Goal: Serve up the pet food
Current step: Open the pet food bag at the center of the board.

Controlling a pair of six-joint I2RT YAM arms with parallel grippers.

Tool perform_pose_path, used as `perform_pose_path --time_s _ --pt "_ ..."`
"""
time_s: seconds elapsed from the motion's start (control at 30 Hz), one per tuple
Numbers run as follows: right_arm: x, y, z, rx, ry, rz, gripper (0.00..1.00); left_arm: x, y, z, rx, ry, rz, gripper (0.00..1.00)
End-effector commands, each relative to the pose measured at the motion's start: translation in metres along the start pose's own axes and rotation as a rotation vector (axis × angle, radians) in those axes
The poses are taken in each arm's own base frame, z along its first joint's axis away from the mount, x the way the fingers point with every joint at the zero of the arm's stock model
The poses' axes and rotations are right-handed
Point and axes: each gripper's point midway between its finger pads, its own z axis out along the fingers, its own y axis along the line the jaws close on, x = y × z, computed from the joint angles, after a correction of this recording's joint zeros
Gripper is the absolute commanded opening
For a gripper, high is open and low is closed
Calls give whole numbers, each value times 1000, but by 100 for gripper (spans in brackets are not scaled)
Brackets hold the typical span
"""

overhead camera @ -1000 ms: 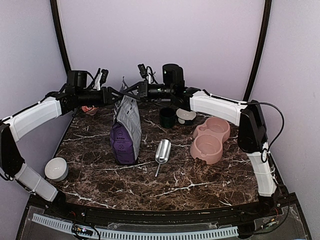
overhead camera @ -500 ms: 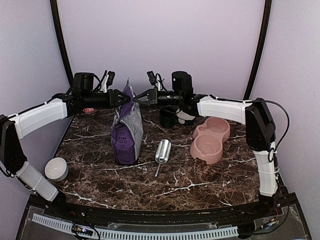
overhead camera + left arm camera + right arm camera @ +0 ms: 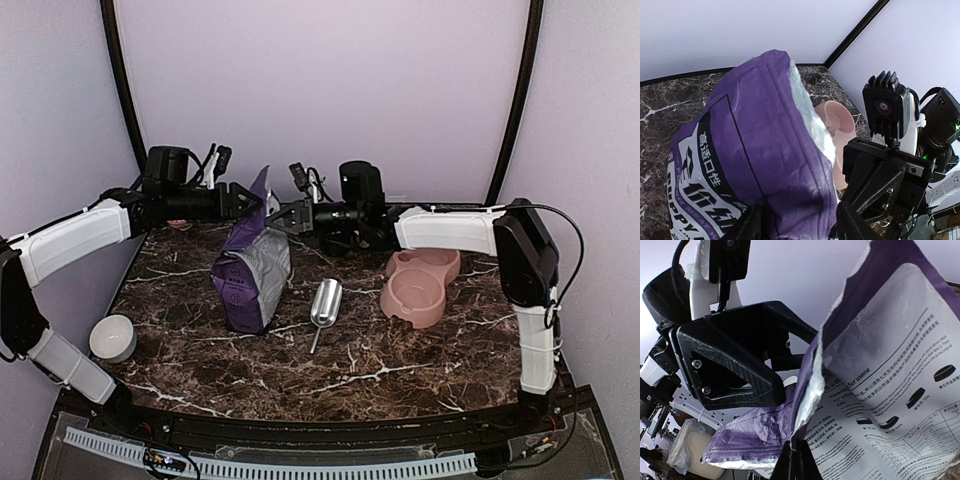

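The purple-and-grey bag (image 3: 250, 272) stands tilted at the middle of the marble table, its torn top held up between both arms. My left gripper (image 3: 246, 200) straddles the bag's purple side (image 3: 765, 145), and its fingers (image 3: 852, 222) are half open. My right gripper (image 3: 284, 215) is shut on the bag's torn top edge (image 3: 812, 390), pinching the foil between its fingertips (image 3: 801, 462). The printed grey back (image 3: 890, 400) fills the right wrist view. The pet food is hidden; no kibble shows in any view.
A metal scoop (image 3: 325, 303) lies right of the bag. The pink double bowl (image 3: 420, 285) sits at the right and also shows past the bag (image 3: 837, 120). A small white bowl (image 3: 112, 338) rests near the left front. A dark cup (image 3: 335, 240) stands behind my right arm.
The bag has gone from upright to tilted, its body sagging left. The right gripper has moved down at the bag's top and has shut on the torn edge.
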Motion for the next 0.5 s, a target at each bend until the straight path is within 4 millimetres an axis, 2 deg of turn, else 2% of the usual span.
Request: perform_pose_path --time_s 0.0,0.13,0.33,0.47 --pt "46 41 23 -95 142 26 0 -3 -19 -14 32 2 26 53" --pt "46 56 28 -118 146 -2 0 0 -16 -20 -3 11 35 54" --pt "42 49 31 -87 131 -10 0 -1 -12 -24 -41 12 69 55" --pt "30 43 30 -60 109 -4 21 0 -8 -21 -56 23 79 54"
